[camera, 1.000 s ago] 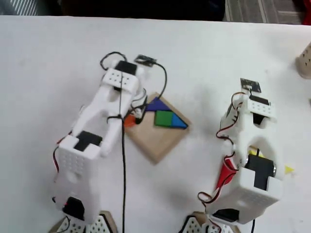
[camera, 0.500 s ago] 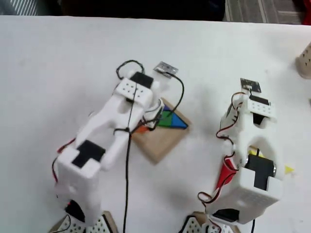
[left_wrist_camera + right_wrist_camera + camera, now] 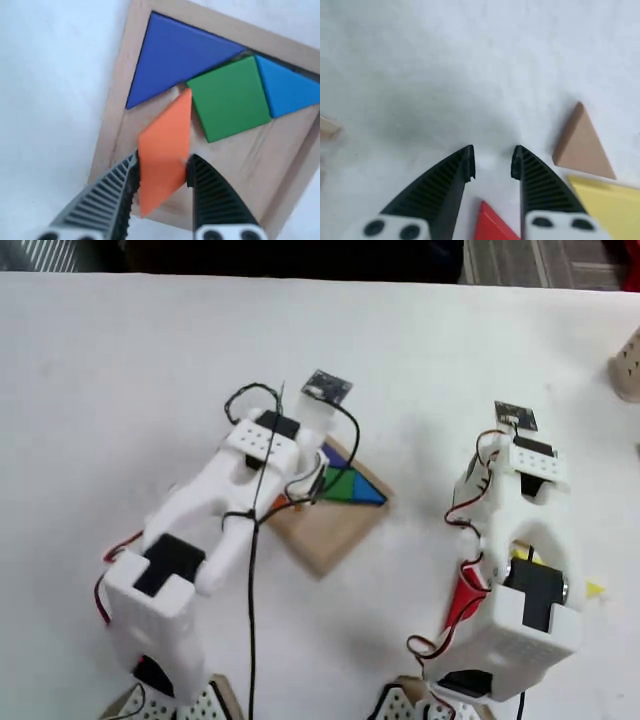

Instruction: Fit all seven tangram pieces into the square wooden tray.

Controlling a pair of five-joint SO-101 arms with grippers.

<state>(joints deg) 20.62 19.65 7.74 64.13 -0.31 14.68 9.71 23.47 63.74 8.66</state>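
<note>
White table (image 3: 100, 360) bears the wooden tray (image 3: 330, 538); left claw (image 3: 163, 162) grips orange piece (image 3: 169, 125), right claw (image 3: 492, 153) gapes.

Tray (image 3: 335, 535) half filled, left arm (image 3: 200, 520) over it, white table (image 3: 420, 440) between the arms.
A dark blue triangle (image 3: 175, 55), green square (image 3: 227, 97) and light blue triangle (image 3: 287, 90) fill the tray's far corner; bare wood shows nearer. The left gripper (image 3: 162, 172), clamped on an orange piece (image 3: 162, 150) just beside the square, blocks the tray's left side. A red piece (image 3: 492, 227), yellow piece (image 3: 605, 205) and tan triangle (image 3: 582, 142) lie close around the right gripper (image 3: 492, 162).
</note>
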